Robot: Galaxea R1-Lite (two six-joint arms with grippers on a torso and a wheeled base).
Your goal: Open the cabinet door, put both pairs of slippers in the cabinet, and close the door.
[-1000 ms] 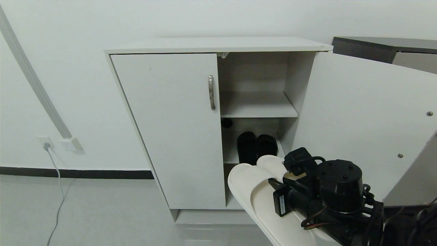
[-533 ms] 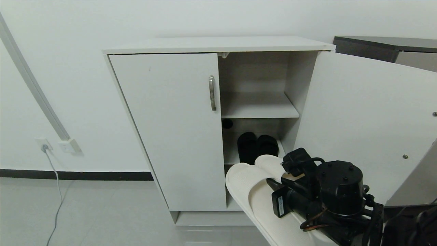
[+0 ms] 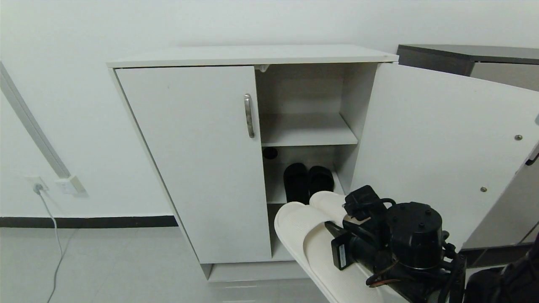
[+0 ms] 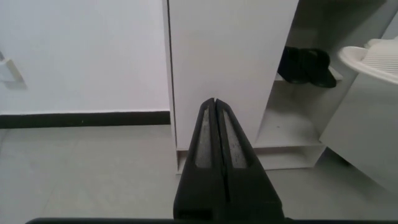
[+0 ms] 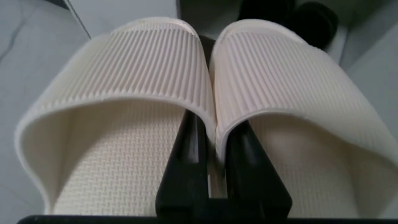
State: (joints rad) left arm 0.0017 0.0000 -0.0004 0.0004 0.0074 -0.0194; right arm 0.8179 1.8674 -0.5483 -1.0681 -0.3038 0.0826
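The white cabinet (image 3: 252, 54) stands against the wall, its right door (image 3: 442, 147) swung open and its left door (image 3: 193, 160) closed. A black pair of slippers (image 3: 306, 182) rests on the lower shelf, also seen as black slippers (image 4: 306, 65) in the left wrist view. My right gripper (image 5: 210, 152) is shut on the inner edges of the white pair of slippers (image 3: 313, 235), held side by side in front of the open compartment, toes toward it. The white slippers (image 5: 205, 93) are ribbed on top. My left gripper (image 4: 214, 109) is shut on nothing, low above the floor facing the closed left door.
An upper shelf (image 3: 307, 130) in the open half is bare. A dark cabinet (image 3: 467, 57) stands to the right behind the open door. A wall socket with a cable (image 3: 36, 187) and a slanted conduit (image 3: 29, 126) lie to the left. Grey floor (image 3: 105, 265) stretches in front.
The head camera has shifted, so the cabinet sits further left in the picture. The white slippers in my right gripper have edged slightly nearer the open compartment.
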